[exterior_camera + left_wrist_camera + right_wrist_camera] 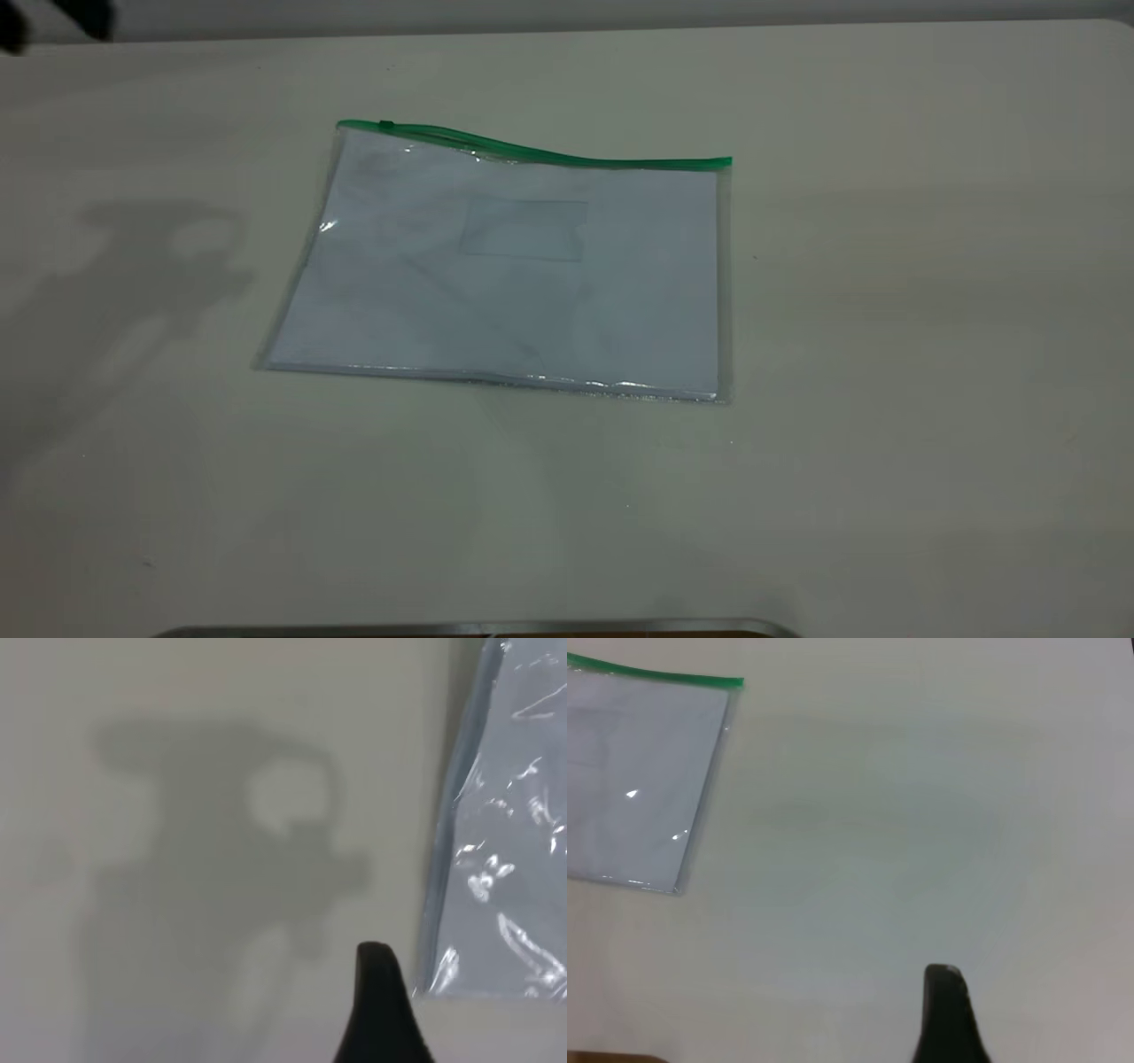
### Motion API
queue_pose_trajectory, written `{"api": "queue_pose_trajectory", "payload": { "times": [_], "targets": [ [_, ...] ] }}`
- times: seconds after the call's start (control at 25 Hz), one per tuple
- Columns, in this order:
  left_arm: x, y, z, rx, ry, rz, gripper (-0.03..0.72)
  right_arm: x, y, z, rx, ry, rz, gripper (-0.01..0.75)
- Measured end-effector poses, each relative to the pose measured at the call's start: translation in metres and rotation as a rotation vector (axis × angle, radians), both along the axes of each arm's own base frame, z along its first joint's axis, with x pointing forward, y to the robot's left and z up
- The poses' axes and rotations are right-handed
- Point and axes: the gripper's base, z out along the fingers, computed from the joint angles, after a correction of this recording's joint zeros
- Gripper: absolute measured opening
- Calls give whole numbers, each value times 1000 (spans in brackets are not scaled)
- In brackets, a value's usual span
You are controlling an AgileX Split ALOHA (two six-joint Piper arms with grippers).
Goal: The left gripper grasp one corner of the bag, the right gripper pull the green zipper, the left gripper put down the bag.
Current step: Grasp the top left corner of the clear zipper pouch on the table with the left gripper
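The bag lies flat on the table, a clear pouch with white sheets inside and a faint card pocket. The green zipper runs along its far long edge, and its small dark slider sits near the left end. In the exterior view only a dark bit of the left arm shows, at the far left corner. My left gripper hovers above bare table beside the bag's short edge and touches nothing. Off to the bag's right, my right gripper hangs over bare table, well apart from it.
The pale table stretches wide on both sides of the bag and in front of it. The left arm's shadow falls on the table left of the bag. A metal edge lines the near side.
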Motion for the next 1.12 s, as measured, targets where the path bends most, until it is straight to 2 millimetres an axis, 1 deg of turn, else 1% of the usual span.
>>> {"api": "queue_pose_trajectory", "payload": {
  "times": [0.12,0.28,0.4,0.52,0.68,0.84,1.0,1.12],
  "targets": [
    [25,-5,-20,-43,50,-64,588,1,0,1,0,-10,-1,551],
    [54,-11,-40,-79,71,-164,588,2,0,1,-1,-21,-2,551],
    [73,-14,-57,-102,82,-216,588,2,0,2,-1,-24,-2,551],
    [86,-16,-73,-110,81,-279,588,2,0,2,-1,-32,-3,551],
    [96,-17,-96,-106,80,-360,588,3,0,2,-1,-37,-3,551],
    [97,-21,-119,-130,60,-453,588,3,0,3,-2,-38,-3,551],
    [100,-28,-135,-193,0,-502,588,3,0,3,0,-38,-5,551],
    [102,-30,-145,-206,-45,-518,588,3,0,3,10,-38,-3,551]
  ]
}}
